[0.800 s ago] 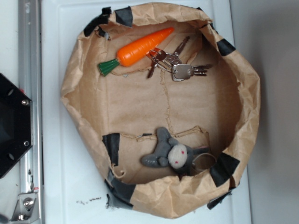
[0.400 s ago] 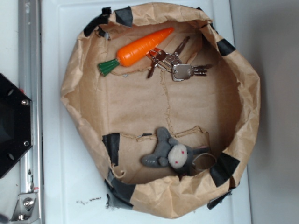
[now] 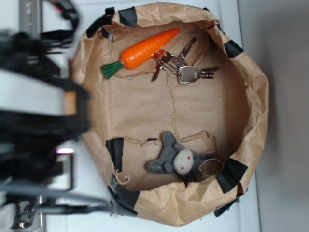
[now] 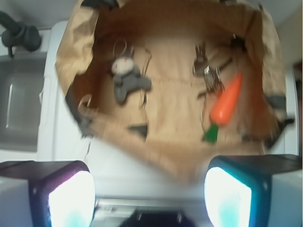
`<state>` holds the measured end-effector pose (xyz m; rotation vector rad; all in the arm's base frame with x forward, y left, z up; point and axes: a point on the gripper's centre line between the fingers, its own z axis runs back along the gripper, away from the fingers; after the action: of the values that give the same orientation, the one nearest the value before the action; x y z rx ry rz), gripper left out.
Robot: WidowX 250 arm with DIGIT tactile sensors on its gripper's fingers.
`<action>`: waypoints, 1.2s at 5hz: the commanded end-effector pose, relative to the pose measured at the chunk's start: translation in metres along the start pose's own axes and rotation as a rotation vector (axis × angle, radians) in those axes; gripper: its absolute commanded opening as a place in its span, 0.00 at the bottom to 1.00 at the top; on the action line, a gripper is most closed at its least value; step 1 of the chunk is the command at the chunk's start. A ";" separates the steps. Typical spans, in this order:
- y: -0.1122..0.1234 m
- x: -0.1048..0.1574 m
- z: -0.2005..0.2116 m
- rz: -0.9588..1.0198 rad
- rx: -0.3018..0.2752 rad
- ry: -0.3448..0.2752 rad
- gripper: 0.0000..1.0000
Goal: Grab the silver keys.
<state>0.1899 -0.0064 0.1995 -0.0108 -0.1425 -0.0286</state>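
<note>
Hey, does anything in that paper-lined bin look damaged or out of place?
Nothing spilled. The brown paper liner is crumpled, torn along its floor and patched with black tape; the silver keys lie splayed against the carrot.

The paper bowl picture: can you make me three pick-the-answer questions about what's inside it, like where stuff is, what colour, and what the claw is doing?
1. In the exterior view, what lies right beside the silver keys?
A. the grey bunny
B. the orange carrot
C. a black tape patch

2. What colour is the carrot's leafy end?
A. green
B. yellow
C. blue

3. How is the claw right now?
A. shut on the keys
B. shut on the bunny
C. open, holding nothing

Answers:
1. B, the carrot touches the keys at the top of the paper bowl, while the grey bunny sits apart near the bottom.
2. A, the stub at its wide end is green.
3. C, the wrist view shows both fingers spread wide, outside the bowl, with nothing between them.
</note>
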 end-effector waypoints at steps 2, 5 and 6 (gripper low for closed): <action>0.033 0.051 -0.043 -0.219 0.075 -0.143 1.00; 0.046 0.054 -0.058 -0.226 0.099 -0.109 1.00; 0.046 0.054 -0.058 -0.226 0.099 -0.109 1.00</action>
<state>0.2489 0.0344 0.1395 0.0896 -0.2250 -0.2643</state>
